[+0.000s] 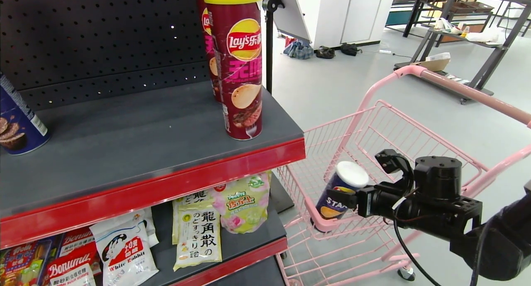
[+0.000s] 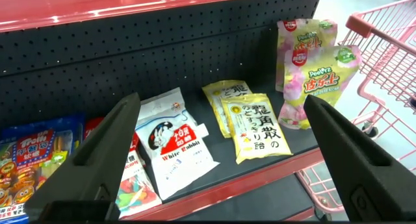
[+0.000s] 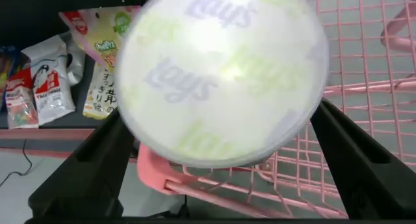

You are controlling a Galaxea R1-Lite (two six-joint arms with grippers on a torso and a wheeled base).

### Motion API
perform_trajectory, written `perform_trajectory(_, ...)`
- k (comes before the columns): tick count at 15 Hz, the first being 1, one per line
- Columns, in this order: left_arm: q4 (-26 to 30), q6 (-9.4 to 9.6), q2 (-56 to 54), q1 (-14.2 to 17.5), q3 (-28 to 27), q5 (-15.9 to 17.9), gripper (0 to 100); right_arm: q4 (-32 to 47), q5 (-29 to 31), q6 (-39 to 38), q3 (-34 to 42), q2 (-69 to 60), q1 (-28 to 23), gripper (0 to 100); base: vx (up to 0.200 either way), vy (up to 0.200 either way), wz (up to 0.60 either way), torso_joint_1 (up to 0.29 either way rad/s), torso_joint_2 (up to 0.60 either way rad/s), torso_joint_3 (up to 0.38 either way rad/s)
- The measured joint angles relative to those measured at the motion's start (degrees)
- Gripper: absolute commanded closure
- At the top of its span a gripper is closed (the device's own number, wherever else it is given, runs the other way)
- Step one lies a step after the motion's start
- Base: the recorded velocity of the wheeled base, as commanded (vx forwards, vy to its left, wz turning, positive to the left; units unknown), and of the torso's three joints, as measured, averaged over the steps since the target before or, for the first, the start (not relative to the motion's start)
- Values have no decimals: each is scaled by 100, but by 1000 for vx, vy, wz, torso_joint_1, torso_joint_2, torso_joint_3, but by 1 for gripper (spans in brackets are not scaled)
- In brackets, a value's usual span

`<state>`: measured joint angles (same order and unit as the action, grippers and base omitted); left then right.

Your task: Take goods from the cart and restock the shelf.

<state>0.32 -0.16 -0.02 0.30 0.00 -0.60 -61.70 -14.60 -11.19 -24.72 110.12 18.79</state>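
My right gripper (image 1: 341, 194) is open around a dark blue chip can (image 1: 340, 192) with a white lid (image 3: 221, 78) at the near left corner of the pink cart (image 1: 415, 124). The black fingers (image 3: 97, 165) are apart on both sides of the can. On the grey top shelf (image 1: 137, 132) two tall maroon chip cans (image 1: 240, 66) with yellow lids stand near its right end. A blue can (image 1: 16, 120) stands at its left edge. My left gripper (image 2: 221, 165) is open, facing the lower shelf with nothing between its fingers.
The lower shelf (image 2: 260, 185) carries snack bags: a white candy bag (image 2: 175, 146), yellow lozenge packets (image 2: 253, 123) and pink-green pouches (image 2: 309, 68). The shelf's red front lip (image 1: 166, 182) juts toward the cart. Tables and a stand are on the floor beyond.
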Motion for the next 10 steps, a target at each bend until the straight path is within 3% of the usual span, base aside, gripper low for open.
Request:
perform_trajectory(9, -5, 2, 0, 0, 0, 0, 0, -54, 43, -22, -383, 560, 108, 0, 0, 0, 0, 0, 0, 0)
perform_trajectory(10, -5, 0, 0, 0, 0, 0, 0, -87, 67, -35, -391, 601, 108, 100, 0, 0, 0, 0, 0, 0)
